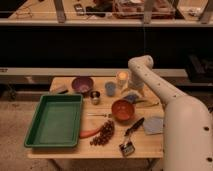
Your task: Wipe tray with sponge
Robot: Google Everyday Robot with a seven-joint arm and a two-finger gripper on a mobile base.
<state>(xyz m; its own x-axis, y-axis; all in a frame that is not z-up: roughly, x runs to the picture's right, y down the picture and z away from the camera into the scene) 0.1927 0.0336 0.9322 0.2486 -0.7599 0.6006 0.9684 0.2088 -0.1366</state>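
Camera view: light wooden table [65, 152], flat top, centre frame. Green tray [55, 120], rectangular smooth plastic with a raised rim, sits lower left on the table, nothing in it. Sponge [131, 98], small light-blue foam block, lies right of centre on the table, well apart from the tray, above the orange bowl [122, 110]. Purple round bowl [82, 84] upper centre, dark grey block [61, 90] to its left, small shiny metal cup [95, 96], blue cup [110, 88], pale yellowish cup [122, 77]. Dark bumpy grape bunch [104, 134] and a red tapered vegetable [90, 132] just right of the tray. Black-handled brush [131, 134], flat blue-grey cloth [153, 125] lower right. White glossy arm reaches in from the right; gripper [133, 91] hangs right over the sponge, jaws spread wide, holding nothing; contact with the sponge can't be told.
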